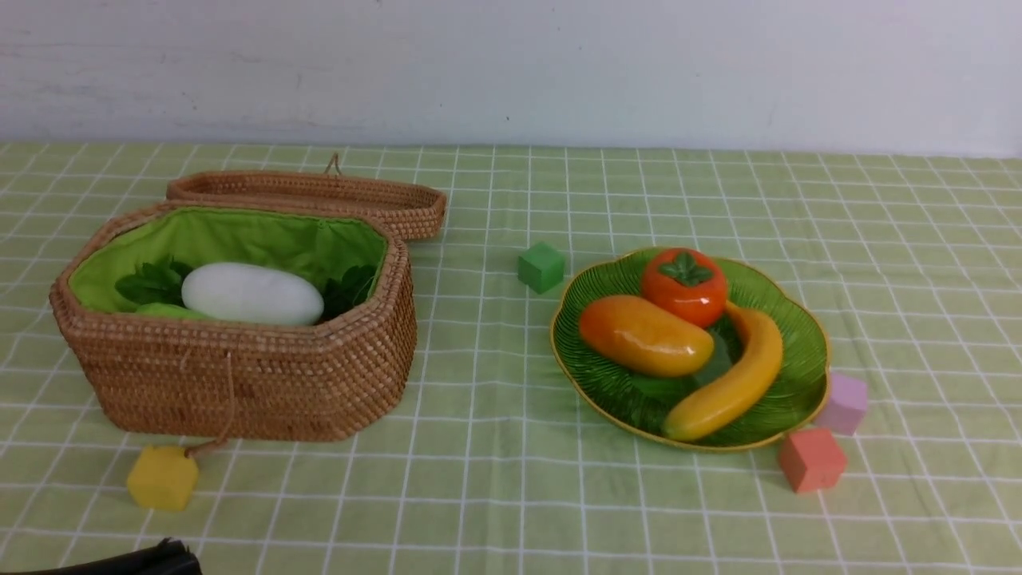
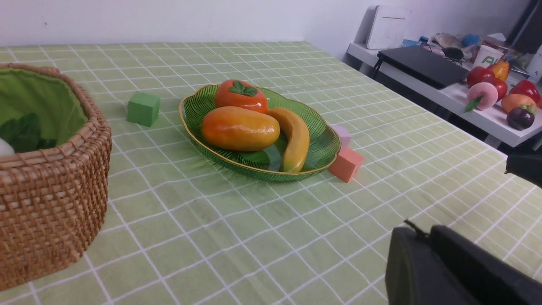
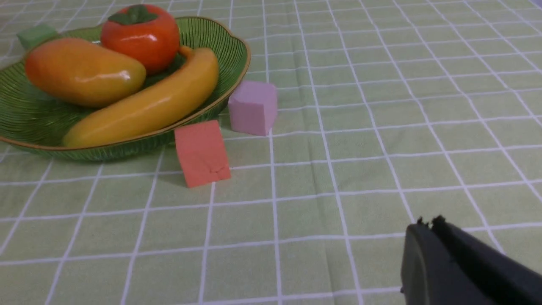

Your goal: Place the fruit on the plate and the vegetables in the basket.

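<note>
A light green tablecloth (image 1: 511,495) with a white grid covers the table, and a plain white wall stands behind it. On the robot's left sits the wicker basket (image 1: 263,383), its woven lid (image 1: 319,196) folded back behind it and the bright green lining open to view. Inside lies the white radish (image 1: 251,294) with dark green leaves showing on either side of it, and a sliver of the light green gourd (image 1: 172,311) shows just beside it — the rest of the basket's contents are hidden by the wall. A yellow cube (image 1: 162,477) sits in front of the basket, touching its cord.

To the right is the green ribbed plate (image 1: 786,391) with its gold rim. It holds all three fruits: the persimmon (image 1: 684,286) at the back, the mango (image 1: 645,336) to its left, and the banana (image 1: 734,379) curving along the right side, touching the persimmon. A green cube (image 1: 541,266) stands just beside the plate's far-left edge; a pink cube (image 1: 843,403) and a red cube (image 1: 811,458) sit against its near-right edge.

The left gripper (image 2: 419,235) and the right gripper (image 3: 427,222) both hang over bare cloth, well apart from plate and basket — each with its fingers together and nothing between them.
</note>
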You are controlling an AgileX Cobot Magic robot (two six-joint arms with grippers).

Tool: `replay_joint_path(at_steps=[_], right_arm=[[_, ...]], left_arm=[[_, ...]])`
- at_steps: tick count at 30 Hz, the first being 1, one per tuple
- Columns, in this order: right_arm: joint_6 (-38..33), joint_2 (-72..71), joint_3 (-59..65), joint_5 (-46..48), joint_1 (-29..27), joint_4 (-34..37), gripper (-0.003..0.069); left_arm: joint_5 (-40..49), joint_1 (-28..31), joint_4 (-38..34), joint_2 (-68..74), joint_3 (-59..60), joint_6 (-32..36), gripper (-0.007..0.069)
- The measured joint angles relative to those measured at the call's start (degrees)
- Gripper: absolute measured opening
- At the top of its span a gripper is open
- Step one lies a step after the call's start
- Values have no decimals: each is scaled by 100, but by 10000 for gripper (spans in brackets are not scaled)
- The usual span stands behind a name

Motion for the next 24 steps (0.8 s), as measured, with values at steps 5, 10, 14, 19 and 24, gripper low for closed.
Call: replay_joint_path(at_steps=[5, 10, 14, 19, 24], right_arm=[[0, 0, -7, 25, 0, 27, 11], [0, 0, -7, 31, 0, 40, 18], [0, 0, -7, 31, 0, 40, 21], [0, 0, -7, 35, 0, 40, 26], [0, 0, -7, 35, 0, 40, 34]], left_arm=[[12, 0, 0, 0, 0, 0, 44], [12, 0, 0, 0, 0, 0, 54], [12, 0, 0, 0, 0, 0, 58], [12, 0, 0, 0, 0, 0, 58], [19, 19, 6, 0, 0, 27, 61]])
